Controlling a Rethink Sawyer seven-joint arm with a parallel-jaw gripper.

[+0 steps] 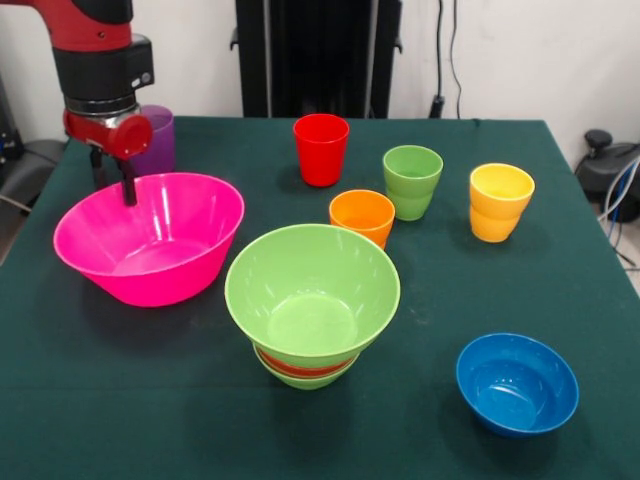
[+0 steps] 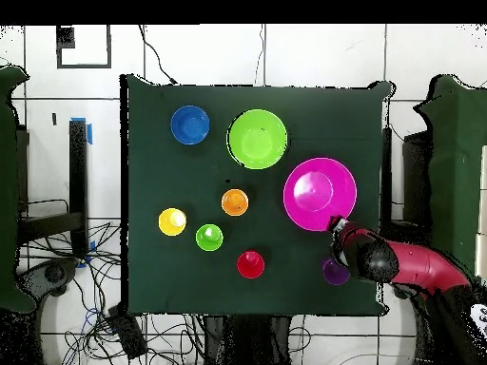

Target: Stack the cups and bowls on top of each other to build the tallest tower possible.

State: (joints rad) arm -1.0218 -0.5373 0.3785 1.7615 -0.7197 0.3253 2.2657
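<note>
Front view shows the claw at the far rim of the pink bowl, one dark finger hanging just inside the rim; whether it is pinching the wall or released, I cannot tell. The pink bowl sits near the left edge of the tabletop. The tower, a large green bowl on smaller ones, stands just beside it toward the centre, so I judge the coming move goes sideways to there.

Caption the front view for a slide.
Tool at the pink bowl's far rim; large green bowl sits on two nested bowls; five cups and blue bowl loose.
</note>
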